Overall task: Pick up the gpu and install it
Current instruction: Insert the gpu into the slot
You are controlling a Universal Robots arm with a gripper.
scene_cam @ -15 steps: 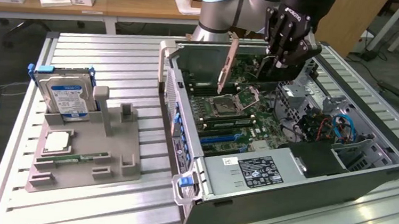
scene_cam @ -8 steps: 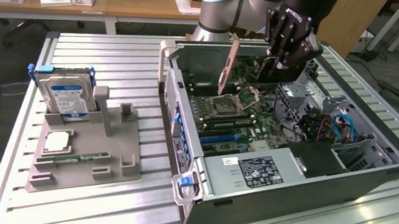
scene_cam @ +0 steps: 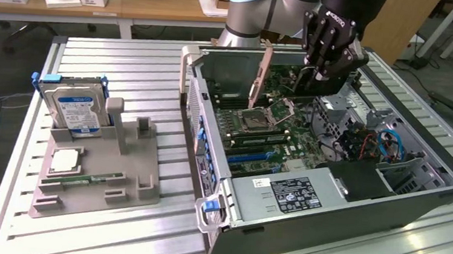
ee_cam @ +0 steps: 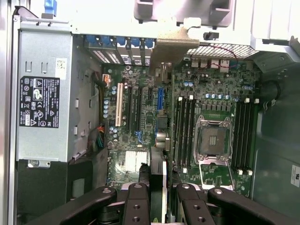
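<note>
The gpu (scene_cam: 259, 75) hangs edge-on over the open computer case (scene_cam: 414, 202), its tan end bracket (ee_cam: 173, 47) pointing toward the case's rear wall. My gripper (scene_cam: 314, 85) is shut on the card's other end, above the motherboard (scene_cam: 282, 137). In the wrist view the gpu (ee_cam: 161, 84) runs as a thin dark edge from between my black fingers (ee_cam: 136, 206) out to the bracket. It hovers over the row of expansion slots, close to the blue slot (ee_cam: 159, 98). I cannot tell whether its lower edge touches a slot.
The case lies on its side on a slatted metal table (scene_cam: 134, 65). Inside are the power supply (scene_cam: 286, 195), the processor socket (scene_cam: 263, 118) and a drive cage (scene_cam: 405, 171). On the exterior view's left, a grey holder (scene_cam: 96, 183) carries a hard drive (scene_cam: 70, 105), a processor (scene_cam: 64, 160) and a memory stick (scene_cam: 84, 179).
</note>
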